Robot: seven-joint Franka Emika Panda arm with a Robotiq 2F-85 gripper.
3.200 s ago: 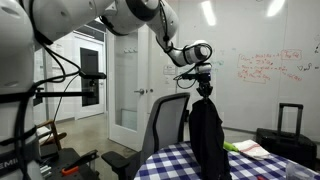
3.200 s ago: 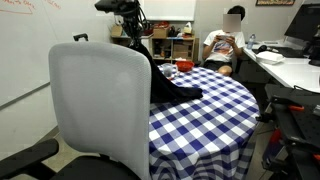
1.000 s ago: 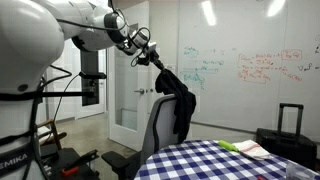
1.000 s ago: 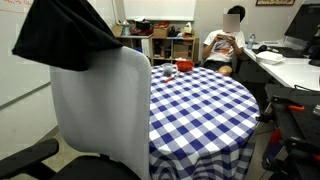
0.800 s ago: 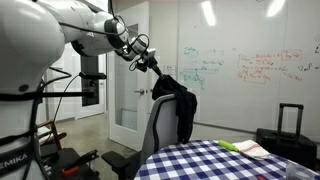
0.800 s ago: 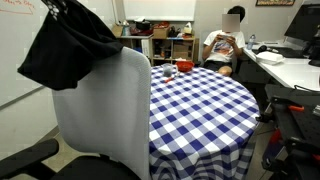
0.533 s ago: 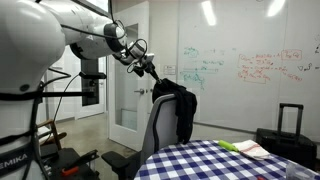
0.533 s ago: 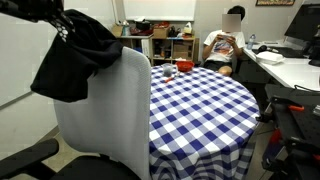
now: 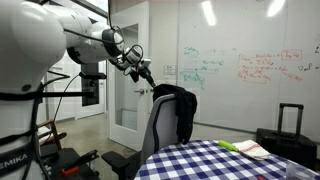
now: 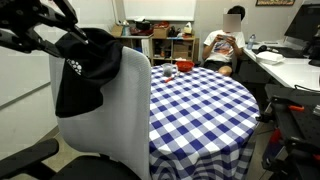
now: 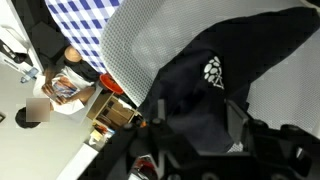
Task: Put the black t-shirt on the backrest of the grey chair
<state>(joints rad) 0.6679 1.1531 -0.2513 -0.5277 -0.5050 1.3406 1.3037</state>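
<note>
The black t-shirt [image 9: 178, 105] hangs over the top of the grey chair's backrest [image 9: 163, 130]. Seen from behind, the t-shirt [image 10: 88, 70] drapes down the upper left corner of the backrest [image 10: 110, 115], a small white logo showing. My gripper [image 9: 146, 73] sits just up and left of the chair top, close to the shirt's edge. In the wrist view the gripper [image 11: 198, 120] is open, its fingers spread with the t-shirt [image 11: 245, 50] lying below them on the mesh backrest [image 11: 150, 40]. In an exterior view the gripper [image 10: 66, 36] is plainly visible.
A round table with a blue-and-white checked cloth [image 10: 205, 105] stands in front of the chair, with a folded towel [image 9: 243, 148] and a red item [image 10: 183, 67] on it. A person [image 10: 226, 42] sits at the back. A whiteboard wall [image 9: 250, 70] and a suitcase [image 9: 290, 122] are behind.
The gripper carried the t-shirt over the chair and lowered it onto the backrest. Its jaws have now parted, and the shirt has settled lower over the chair top.
</note>
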